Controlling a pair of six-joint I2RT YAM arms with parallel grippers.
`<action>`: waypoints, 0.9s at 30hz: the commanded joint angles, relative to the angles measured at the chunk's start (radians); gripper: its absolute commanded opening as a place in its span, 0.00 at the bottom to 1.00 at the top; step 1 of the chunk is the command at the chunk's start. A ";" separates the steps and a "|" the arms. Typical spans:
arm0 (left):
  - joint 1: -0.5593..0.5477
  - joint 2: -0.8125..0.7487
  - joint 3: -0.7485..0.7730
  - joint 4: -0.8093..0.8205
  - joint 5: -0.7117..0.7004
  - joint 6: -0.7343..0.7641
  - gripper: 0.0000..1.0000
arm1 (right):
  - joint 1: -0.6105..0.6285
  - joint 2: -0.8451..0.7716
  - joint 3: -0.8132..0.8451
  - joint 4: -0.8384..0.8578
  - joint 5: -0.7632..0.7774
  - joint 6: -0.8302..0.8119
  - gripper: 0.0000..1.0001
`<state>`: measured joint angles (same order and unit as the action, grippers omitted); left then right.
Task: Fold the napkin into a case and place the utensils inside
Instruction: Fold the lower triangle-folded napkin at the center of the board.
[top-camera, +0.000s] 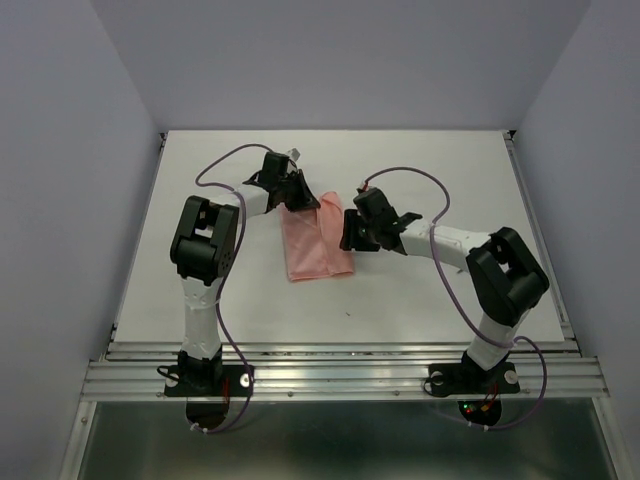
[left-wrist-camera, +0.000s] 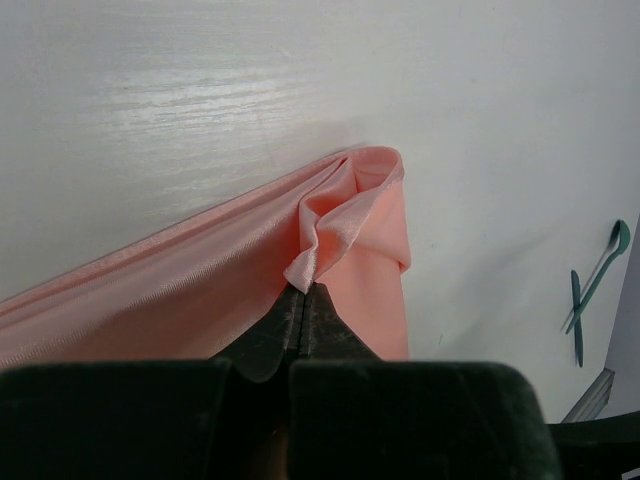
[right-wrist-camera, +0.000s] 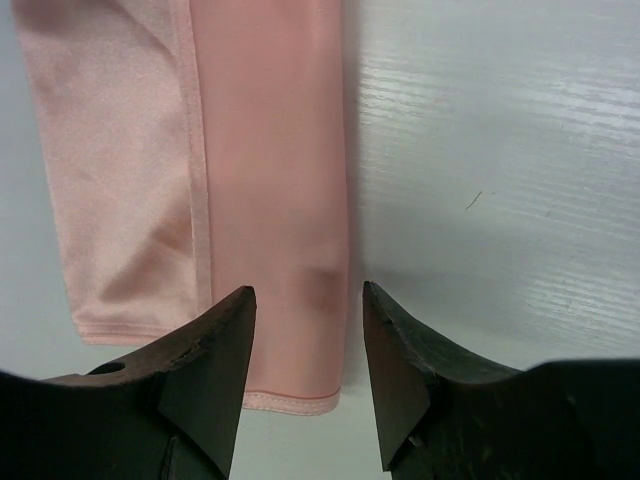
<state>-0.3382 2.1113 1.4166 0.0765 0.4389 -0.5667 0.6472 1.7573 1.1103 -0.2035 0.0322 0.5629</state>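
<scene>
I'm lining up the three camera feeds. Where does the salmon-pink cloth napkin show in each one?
Top external: the salmon-pink cloth napkin lies at centre, between the two arms.
Left wrist: lower left to centre, a fold pinched in the shut left gripper.
Right wrist: upper left and centre, its hemmed end between the fingers of the open right gripper.
Shared landmark: the white table under the cloth.

The left arm (top-camera: 200, 312) and right arm (top-camera: 450, 243) are white tubes joined by bulky black joint housings, each standing on a black base (top-camera: 205, 380). A thin purple cable (top-camera: 405, 168) loops along each arm. Small red and green lights (top-camera: 472, 407) glow by the right base. The left gripper (left-wrist-camera: 303, 295) and right gripper (right-wrist-camera: 308, 300) have matte black, wedge-shaped fingers (right-wrist-camera: 215, 360).
</scene>
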 joint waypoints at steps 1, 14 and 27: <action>0.005 0.003 0.048 0.052 0.026 0.001 0.00 | 0.000 0.018 -0.035 0.044 -0.067 0.055 0.53; 0.005 0.021 0.016 0.149 0.066 -0.027 0.00 | 0.000 -0.010 -0.211 0.226 -0.196 0.193 0.43; 0.002 0.015 -0.004 0.174 0.090 -0.030 0.00 | 0.000 -0.024 -0.237 0.239 -0.190 0.157 0.02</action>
<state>-0.3382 2.1475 1.4166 0.1997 0.5072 -0.5964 0.6426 1.7489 0.8864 0.0261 -0.1398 0.7536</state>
